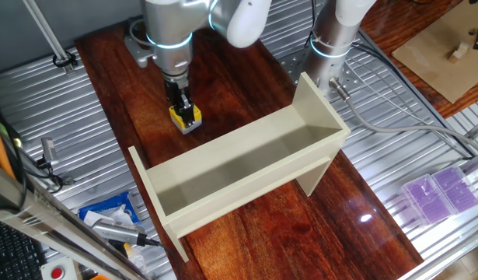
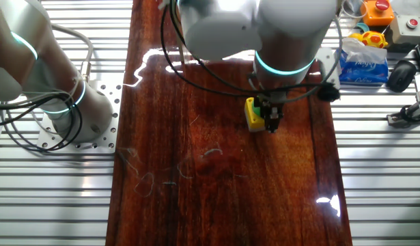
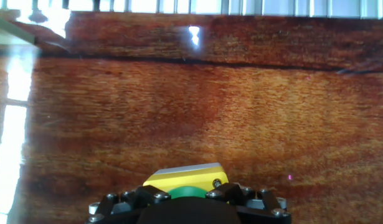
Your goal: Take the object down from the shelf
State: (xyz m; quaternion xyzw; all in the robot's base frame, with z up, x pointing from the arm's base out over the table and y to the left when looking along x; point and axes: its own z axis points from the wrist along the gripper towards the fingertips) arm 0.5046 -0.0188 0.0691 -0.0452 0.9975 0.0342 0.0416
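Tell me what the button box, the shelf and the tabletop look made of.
Button box: likely moulded plastic, yellow top on a grey base, green button, with slight sheen.
Shelf: flat matte cream panels, maybe painted board or plastic.
Tabletop: glossy varnished wood, grain and lamp reflections show.

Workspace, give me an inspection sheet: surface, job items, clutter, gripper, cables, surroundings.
Surface: dark wooden board, glossy, over ribbed metal table.
Job's things: yellow button box under the gripper, off the shelf; beige shelf standing with its trough bare.
Clutter: blue packet and tools at the board's corner; purple trays on the metal.
Gripper: gripper over the box, jaws at its sides; grip or release cannot be told.
Cables: grey cables from a second arm base across the metal.
Surroundings: red emergency button, tissue pack.
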